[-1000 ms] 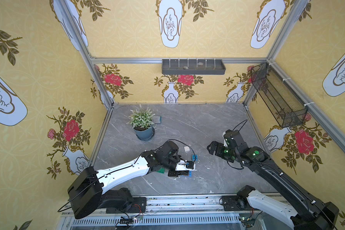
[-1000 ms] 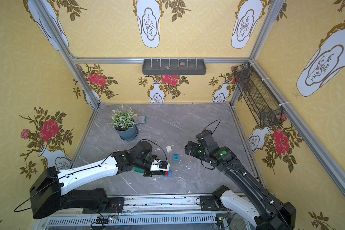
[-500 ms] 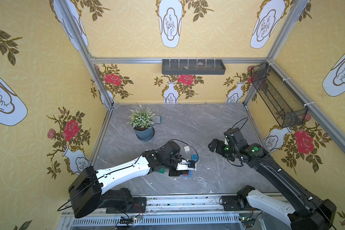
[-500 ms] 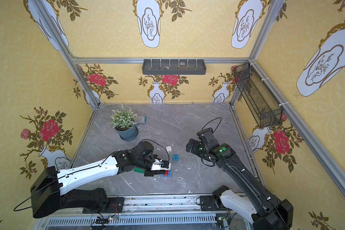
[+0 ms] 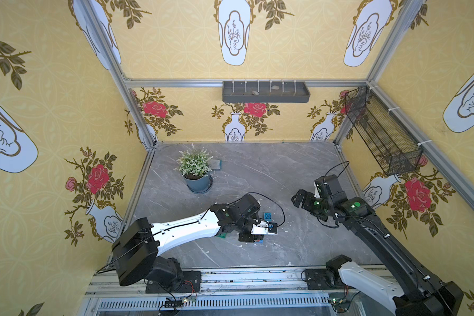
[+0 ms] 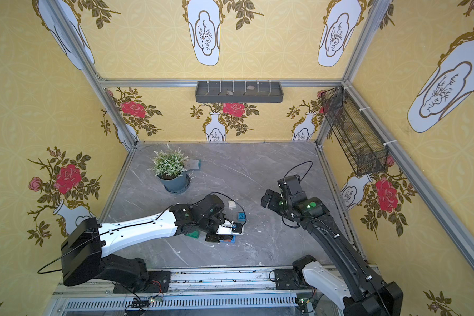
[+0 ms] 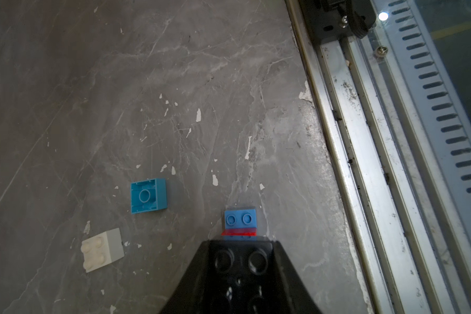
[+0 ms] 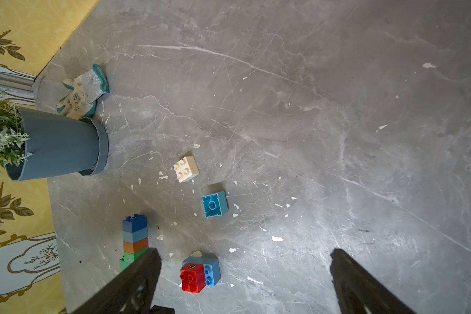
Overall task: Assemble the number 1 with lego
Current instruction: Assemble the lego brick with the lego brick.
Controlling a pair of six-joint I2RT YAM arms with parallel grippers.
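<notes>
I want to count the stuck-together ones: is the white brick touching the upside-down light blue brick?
Apart. The right wrist view shows bare grey table between the white brick and the light blue brick.

Lab enclosure: aluminium frame (image 5: 175, 83), wallpapered walls (image 5: 52, 123)

I'm seeing the left arm (image 5: 186, 232) wearing a white shell with small dark screws, running into black joints and a boxy black housing (image 5: 134, 254). A thin black cable (image 5: 275, 203) is looping at its wrist. The right arm (image 5: 381, 246) is showing mostly black with green dots (image 5: 353, 204) glowing, and the right gripper (image 8: 244, 251) is showing dark tapered fingers (image 8: 136, 277).
</notes>
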